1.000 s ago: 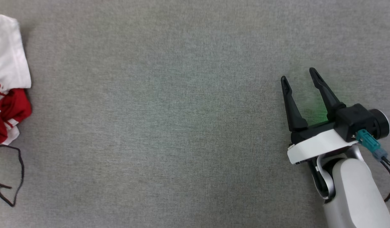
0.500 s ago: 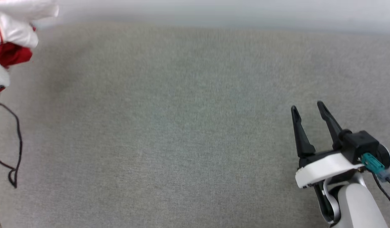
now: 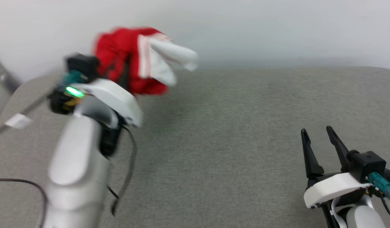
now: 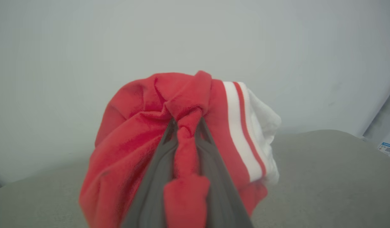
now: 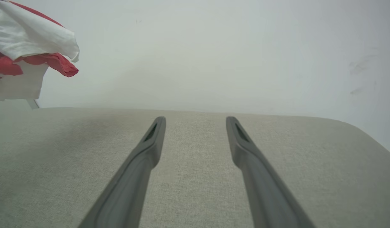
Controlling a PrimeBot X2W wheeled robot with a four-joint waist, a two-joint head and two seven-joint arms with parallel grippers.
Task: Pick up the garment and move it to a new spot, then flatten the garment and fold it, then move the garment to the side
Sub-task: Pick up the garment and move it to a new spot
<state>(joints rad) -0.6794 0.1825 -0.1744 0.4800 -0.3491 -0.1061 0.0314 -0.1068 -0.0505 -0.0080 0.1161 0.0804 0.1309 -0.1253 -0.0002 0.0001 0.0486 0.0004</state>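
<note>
Presently, left claw (image 4: 185,122) is clamped on the bunched garment (image 3: 125,60), raised above the counter (image 3: 233,133) at upper left of frame. Right claw (image 3: 316,129) sits lower right, fingers apart, empty.

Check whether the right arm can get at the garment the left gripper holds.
Probably yes: the right gripper is open, with just grey surface between it and the garment clamped in the left gripper. The stretch across looks long, though.

Surface (image 3: 233,133): grey woven cloth, its corners rounding off at the far edge.
On it: black cable (image 3: 20,181) is trailing across the near-left part.
</note>
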